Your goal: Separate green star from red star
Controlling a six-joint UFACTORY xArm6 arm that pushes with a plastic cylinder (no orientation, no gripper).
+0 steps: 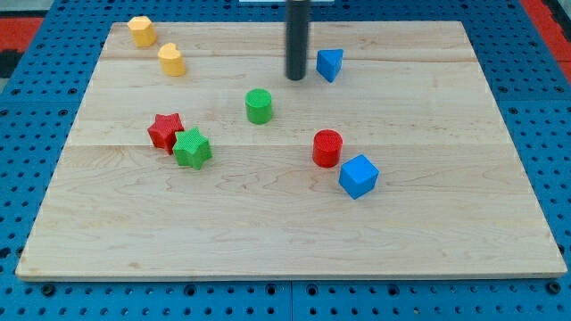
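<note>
The green star point(192, 148) lies at the board's left of centre, touching the red star point(166, 131), which sits just up and left of it. My tip point(295, 78) is at the view's top centre, far up and right of both stars. It stands just left of a blue triangular block point(329, 64) and up and right of a green cylinder point(259, 106).
A red cylinder point(327, 148) and a blue cube point(359, 176) sit together right of centre. Two yellow blocks point(141, 30) point(171, 61) lie at the top left. The wooden board point(285, 241) rests on a blue pegboard surface.
</note>
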